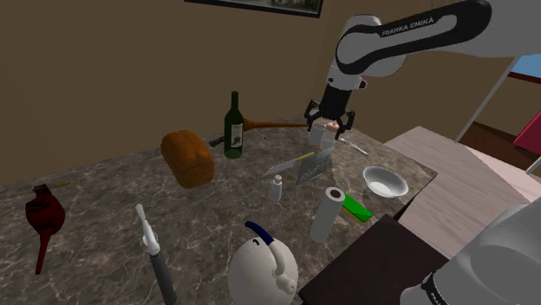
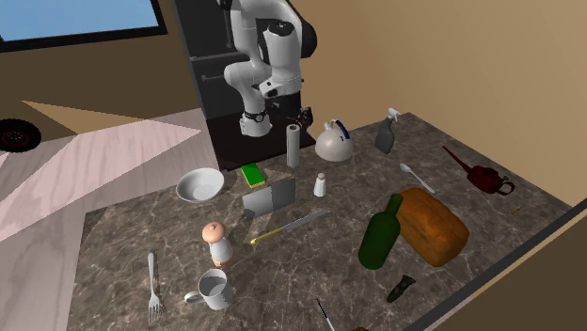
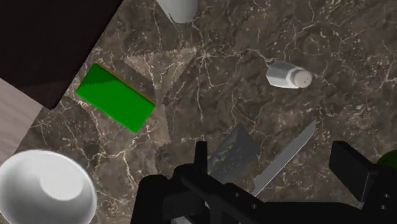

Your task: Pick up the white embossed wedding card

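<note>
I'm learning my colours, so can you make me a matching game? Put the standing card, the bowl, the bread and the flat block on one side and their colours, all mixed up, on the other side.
Things:
1. card
2. bowl
3. bread loaf
4. flat block

Colours:
A. green
B. brown
C. grey
D. white

Right pairs: 1-C, 2-D, 3-B, 4-A.
</note>
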`<state>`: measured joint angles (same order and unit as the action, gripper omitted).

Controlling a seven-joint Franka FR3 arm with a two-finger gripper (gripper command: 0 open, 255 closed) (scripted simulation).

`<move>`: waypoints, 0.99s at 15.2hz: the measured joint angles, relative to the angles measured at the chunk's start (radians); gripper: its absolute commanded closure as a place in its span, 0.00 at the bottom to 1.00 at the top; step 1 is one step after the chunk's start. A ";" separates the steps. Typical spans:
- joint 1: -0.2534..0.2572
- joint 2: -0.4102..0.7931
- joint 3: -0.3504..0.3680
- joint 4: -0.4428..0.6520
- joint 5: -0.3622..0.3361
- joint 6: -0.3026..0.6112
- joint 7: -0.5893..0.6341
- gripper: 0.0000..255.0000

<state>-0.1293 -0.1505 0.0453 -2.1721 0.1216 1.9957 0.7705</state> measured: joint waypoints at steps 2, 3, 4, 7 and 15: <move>-0.009 0.083 -0.004 0.028 0.019 0.034 0.060 0.00; -0.012 0.119 -0.006 0.046 0.029 0.043 0.092 0.00; -0.015 0.158 -0.009 0.066 0.040 0.053 0.123 0.00; -0.022 0.263 -0.016 0.117 0.076 0.080 0.215 0.00; -0.036 0.423 -0.032 0.169 0.133 0.156 0.294 0.00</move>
<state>-0.1657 0.2728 0.0135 -2.0034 0.2544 2.1521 1.0645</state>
